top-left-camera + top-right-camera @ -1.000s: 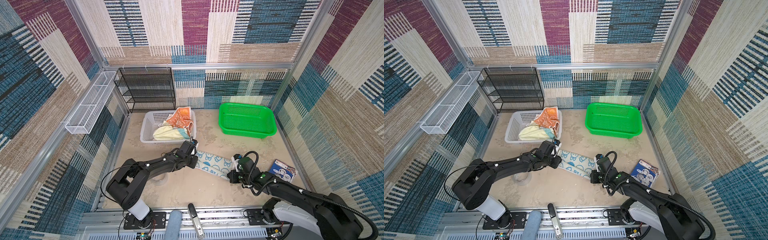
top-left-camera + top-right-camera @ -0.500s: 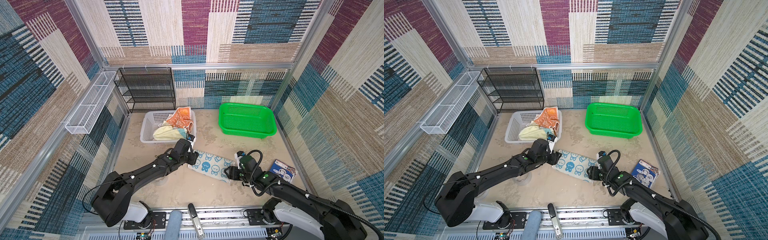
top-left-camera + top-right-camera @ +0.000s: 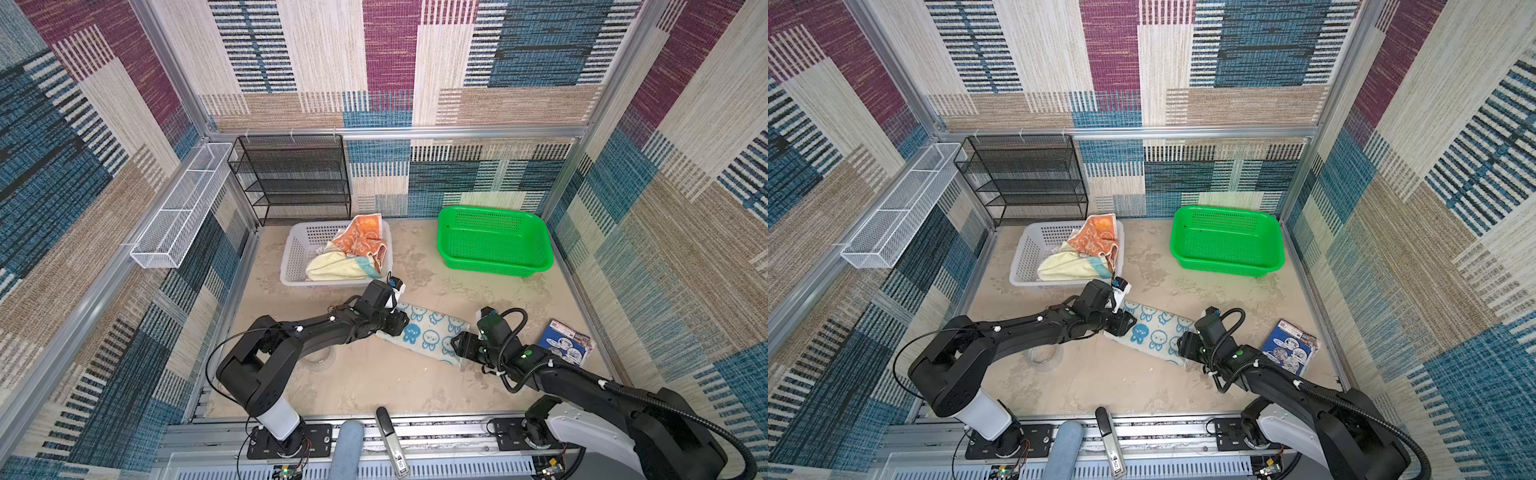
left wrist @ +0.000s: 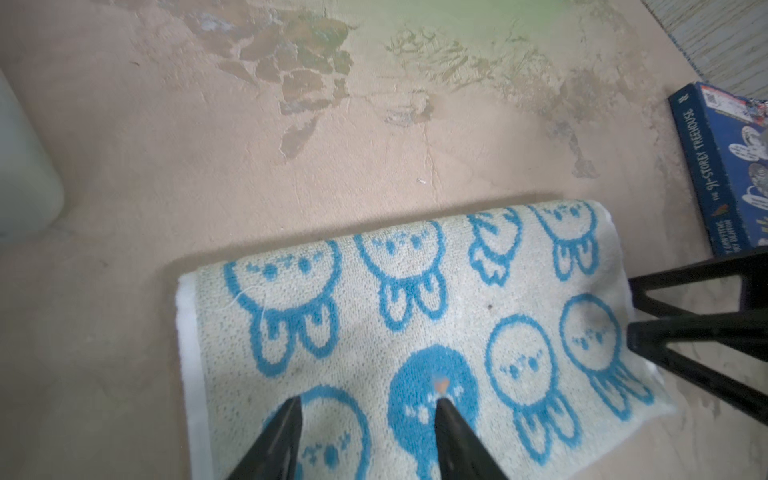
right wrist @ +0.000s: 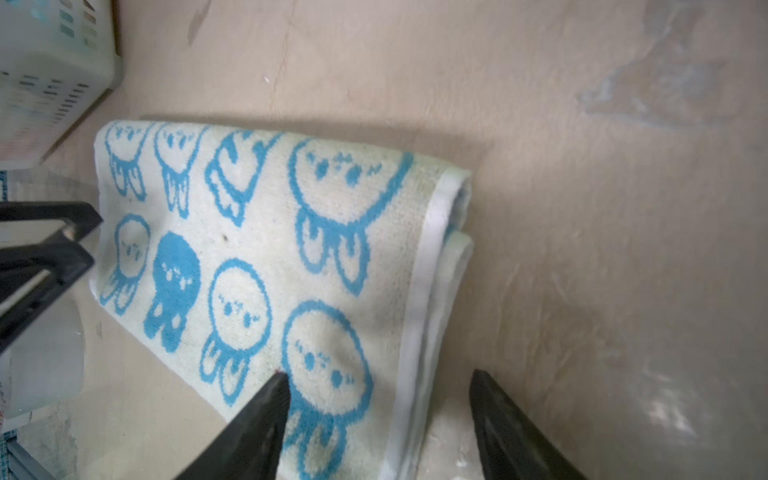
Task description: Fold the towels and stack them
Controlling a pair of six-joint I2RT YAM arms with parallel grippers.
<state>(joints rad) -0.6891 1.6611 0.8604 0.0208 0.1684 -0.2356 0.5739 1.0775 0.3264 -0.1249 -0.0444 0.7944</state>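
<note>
A white towel with blue bunnies (image 3: 428, 334) (image 3: 1154, 332) lies folded flat on the table between the two arms. My left gripper (image 3: 401, 324) (image 4: 369, 400) is open just over the towel's left end, with nothing between its fingers. At the towel's right end my right gripper (image 3: 457, 347) (image 5: 380, 375) is open too, one finger over the cloth and one over bare table past the doubled hem (image 5: 419, 316). An orange towel (image 3: 363, 237) and a pale yellow and teal towel (image 3: 336, 266) lie crumpled in the white basket (image 3: 295, 257).
A green basket (image 3: 494, 241) stands at the back right. A blue book (image 3: 565, 343) lies right of the right gripper. A clear round object (image 3: 320, 357) sits under the left forearm. A black mesh rack (image 3: 291, 178) and white wire shelf (image 3: 178, 208) line the back left.
My right gripper has opened and let go of the towel's right end. The towel has shifted slightly on the table. The left arm drew its elbow back while its gripper stayed open at the left end.
</note>
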